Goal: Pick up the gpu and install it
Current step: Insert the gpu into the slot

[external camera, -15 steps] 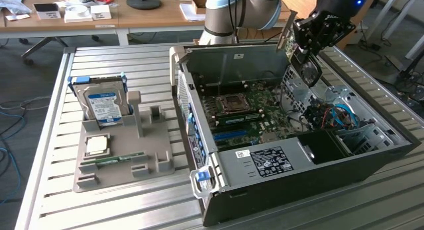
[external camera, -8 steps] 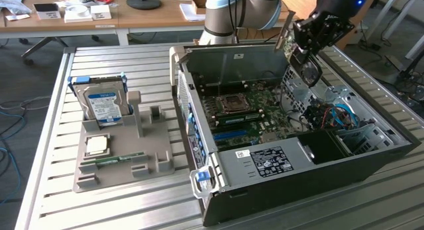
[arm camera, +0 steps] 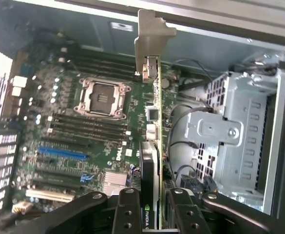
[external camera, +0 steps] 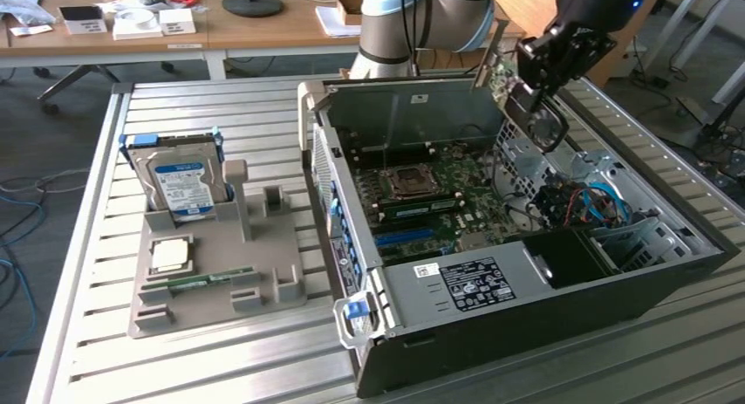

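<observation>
Above the open case [external camera: 524,334], the gripper [arm camera: 154,210] clamps the gpu [arm camera: 155,122] (edge-on), drive cage [arm camera: 230,131] beside, motherboard [arm camera: 84,129] beneath

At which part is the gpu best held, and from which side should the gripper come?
Clamp its two flat faces, away from the silver bracket, as the gripper does. The gpu is thin and hangs edge-on over the motherboard, so a pinch across it suits. Come from the edge facing away from the motherboard, keeping the other edge free.
</observation>
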